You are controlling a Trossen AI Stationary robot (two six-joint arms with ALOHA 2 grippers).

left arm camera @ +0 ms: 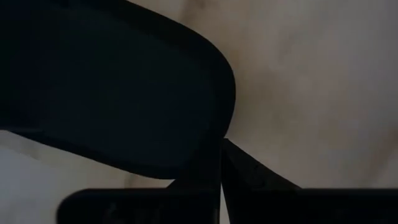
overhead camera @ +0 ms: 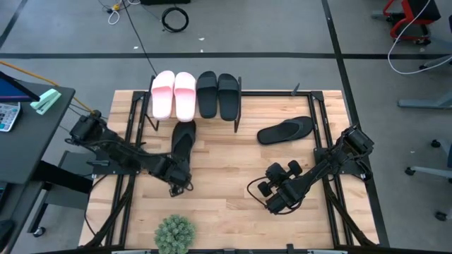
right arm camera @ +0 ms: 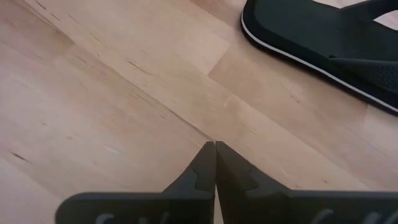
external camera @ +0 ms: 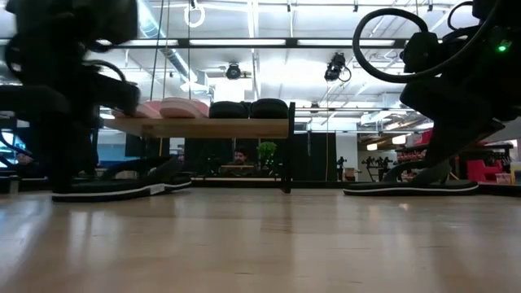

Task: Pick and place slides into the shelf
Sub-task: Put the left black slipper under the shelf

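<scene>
The shelf [overhead camera: 196,116] stands at the table's far edge, with two pink slides [overhead camera: 174,94] and two wide black slides [overhead camera: 217,94] resting sole-down on its top board [external camera: 203,128]. One thin black sandal [overhead camera: 183,140] lies flat on the table, its far end at the shelf's near edge. My left gripper [overhead camera: 181,164], shut, is at this sandal's near end [left arm camera: 186,149]. The other thin black sandal [overhead camera: 286,131] lies flat to the right. My right gripper [right arm camera: 215,149] is shut over bare wood on the near side of it [overhead camera: 274,201], touching nothing. My left gripper meets the thin black sandal with its shut fingertips [left arm camera: 222,155] against the rim of the rounded near end [left arm camera: 217,127], coming from the table's left side and pointing nearly straight down. The sandal lies flat on the table [external camera: 106,190].
A small green plant [overhead camera: 174,234] stands at the table's near edge, close in front of my left arm. Black metal frame rails [overhead camera: 321,120] run along the table's left and right sides. Bare wood lies between the two arms.
</scene>
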